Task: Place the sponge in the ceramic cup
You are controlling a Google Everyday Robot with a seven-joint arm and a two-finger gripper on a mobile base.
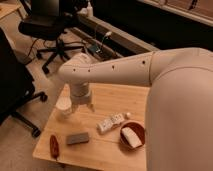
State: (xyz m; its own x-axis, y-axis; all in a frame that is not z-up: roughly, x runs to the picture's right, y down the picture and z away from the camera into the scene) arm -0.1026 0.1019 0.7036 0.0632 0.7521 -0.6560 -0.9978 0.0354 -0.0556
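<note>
My bulky white arm reaches in from the right of my view, wrist turned down, its two-finger hand hanging with fingers spread well above the light wooden worktop.

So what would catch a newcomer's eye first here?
The big white arm fills the right side and reaches left across the wooden table. Its pincer hangs open and empty over the table's left part, just right of the white ceramic cup. The grey sponge lies flat near the front edge, and a red bowl sits to its right.
</note>
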